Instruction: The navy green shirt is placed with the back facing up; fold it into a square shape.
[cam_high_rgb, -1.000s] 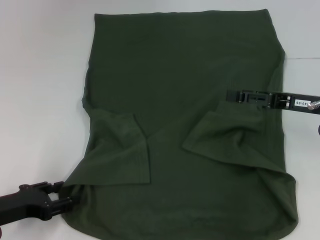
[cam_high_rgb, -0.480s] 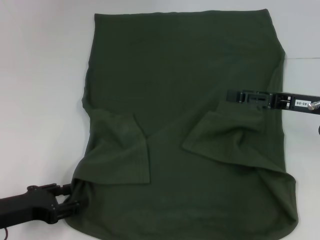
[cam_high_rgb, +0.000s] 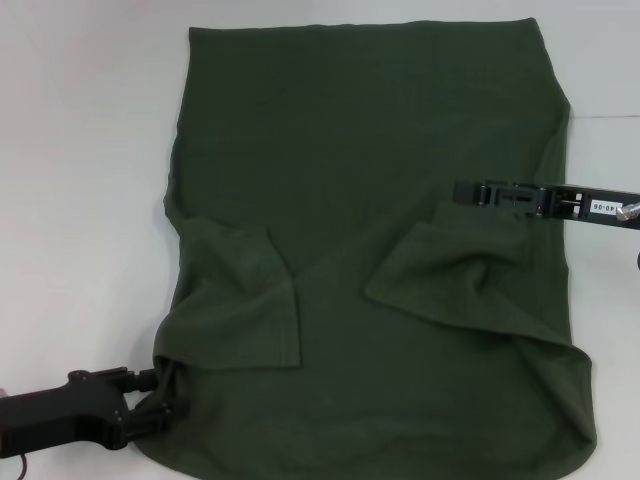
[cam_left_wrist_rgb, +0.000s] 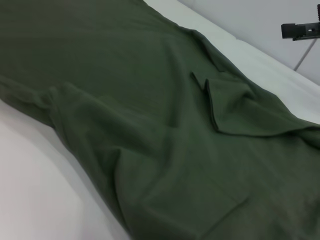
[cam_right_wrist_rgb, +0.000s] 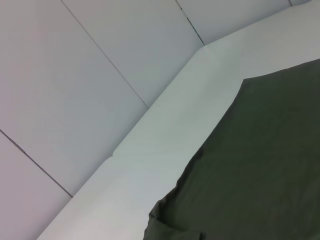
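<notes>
Our left gripper (cam_high_rgb: 170, 392) pinches the near-left corner of the navy green shirt (cam_high_rgb: 370, 200) — sleeves folded inward beyond it — ready for lifting; our right gripper (cam_high_rgb: 462, 190), wide open, hovers over the opposite edge.

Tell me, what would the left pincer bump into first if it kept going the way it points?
The left pincer is already at the shirt, at its near left corner. Going straight on, it would likely push into that bunched cloth first.

The shirt (cam_high_rgb: 380, 150) is seen as plain dark olive green, unpatterned. The table (cam_high_rgb: 80, 150) is seen as white. Both grippers, left (cam_high_rgb: 165, 395) and right (cam_high_rgb: 462, 190), are black.
</notes>
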